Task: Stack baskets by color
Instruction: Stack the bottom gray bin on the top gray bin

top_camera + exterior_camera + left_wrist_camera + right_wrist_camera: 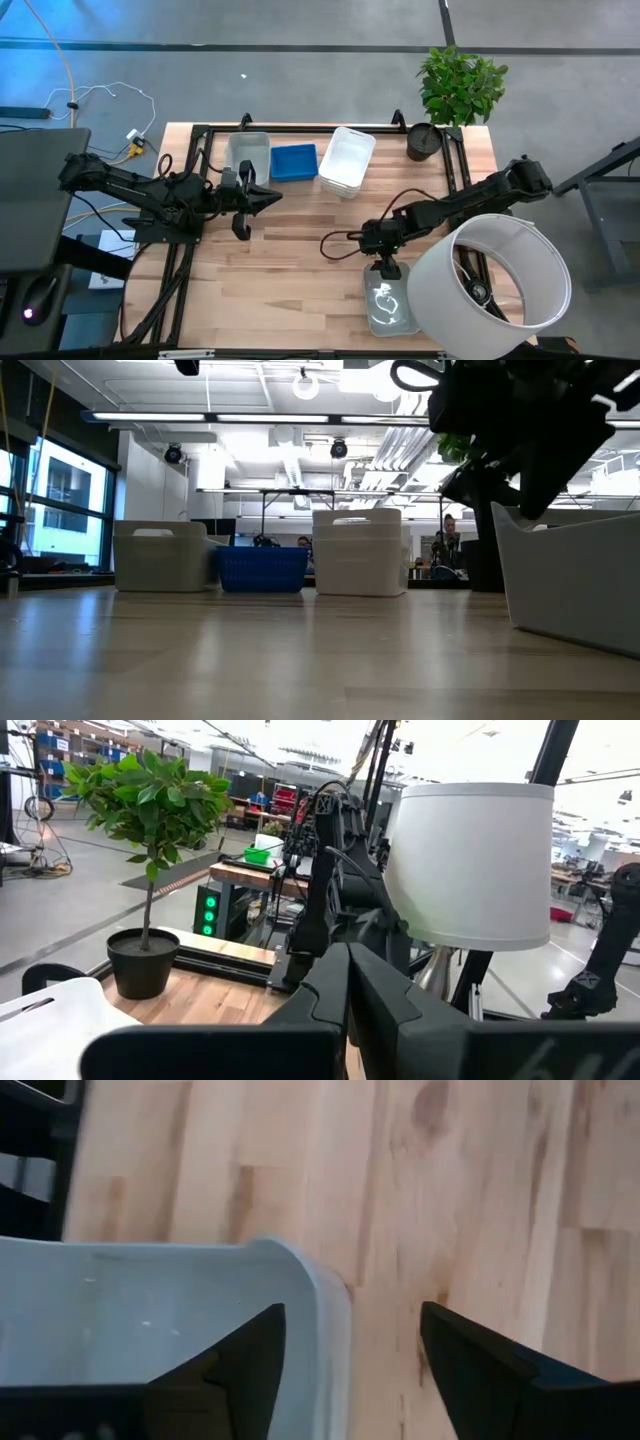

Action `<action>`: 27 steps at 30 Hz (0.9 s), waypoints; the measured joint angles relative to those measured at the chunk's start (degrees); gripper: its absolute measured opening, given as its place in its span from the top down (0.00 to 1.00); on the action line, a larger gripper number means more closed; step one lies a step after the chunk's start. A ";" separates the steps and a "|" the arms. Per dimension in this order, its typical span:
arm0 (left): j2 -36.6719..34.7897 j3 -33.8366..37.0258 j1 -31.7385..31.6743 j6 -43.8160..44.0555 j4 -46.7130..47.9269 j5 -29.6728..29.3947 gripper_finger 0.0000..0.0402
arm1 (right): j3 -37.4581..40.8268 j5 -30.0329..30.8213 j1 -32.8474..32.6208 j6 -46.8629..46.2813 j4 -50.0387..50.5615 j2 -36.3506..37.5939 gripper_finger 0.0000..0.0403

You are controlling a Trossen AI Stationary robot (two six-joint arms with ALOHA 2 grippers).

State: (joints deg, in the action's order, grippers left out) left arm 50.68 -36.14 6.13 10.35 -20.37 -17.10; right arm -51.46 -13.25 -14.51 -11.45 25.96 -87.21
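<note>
Translucent grey basket [150, 1330], its wall between the parted right claw [350, 1355] fingers only in the right wrist view

A large white cylindrical lampshade [500, 275] stands at the near right corner of the pale wooden plank table [290, 260]. A black round plant pot [424, 141] sits at the far right corner, with a leafy green plant [461, 85] just beyond the table's edge.
</note>
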 joint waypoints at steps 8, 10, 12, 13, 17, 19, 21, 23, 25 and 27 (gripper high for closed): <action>0.00 0.00 0.00 0.00 1.16 0.00 1.00 | 0.02 2.23 -0.56 -0.04 1.44 -0.71 0.71; 0.00 0.00 0.00 0.00 1.35 -0.01 1.00 | 0.02 2.20 -0.56 -0.04 1.48 -0.71 0.77; 0.00 0.00 0.00 0.00 1.30 -0.02 1.00 | 0.02 2.11 -0.54 0.03 1.26 -0.71 0.84; 0.00 0.00 0.00 0.00 1.32 -0.02 1.00 | 0.02 2.09 -0.54 0.13 1.18 -0.71 0.87; 0.00 0.00 0.00 0.00 1.30 -0.02 1.00 | 0.02 1.96 -0.54 -0.04 1.09 -0.71 0.98; 0.00 0.00 0.00 0.00 1.27 -0.02 1.00 | 0.02 1.86 -0.54 -0.33 0.73 -0.71 0.98; 0.00 0.00 0.00 0.00 1.25 -0.02 1.00 | 0.06 2.14 -0.27 -1.39 -0.06 -0.50 0.99; 0.00 0.00 0.00 -0.01 1.23 -0.02 1.00 | 0.07 2.46 0.54 -2.32 -1.01 0.20 0.99; 0.00 0.00 0.00 -0.02 1.07 0.00 1.00 | 0.07 3.03 2.26 -4.11 -2.44 1.33 1.00; -0.50 0.00 0.00 -0.02 1.22 0.08 1.00 | 0.09 3.42 4.32 -5.67 -4.55 2.74 1.00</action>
State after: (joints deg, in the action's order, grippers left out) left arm 50.17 -36.14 6.13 10.33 -19.14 -17.02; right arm -51.37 -9.84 -10.19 -17.11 21.41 -84.46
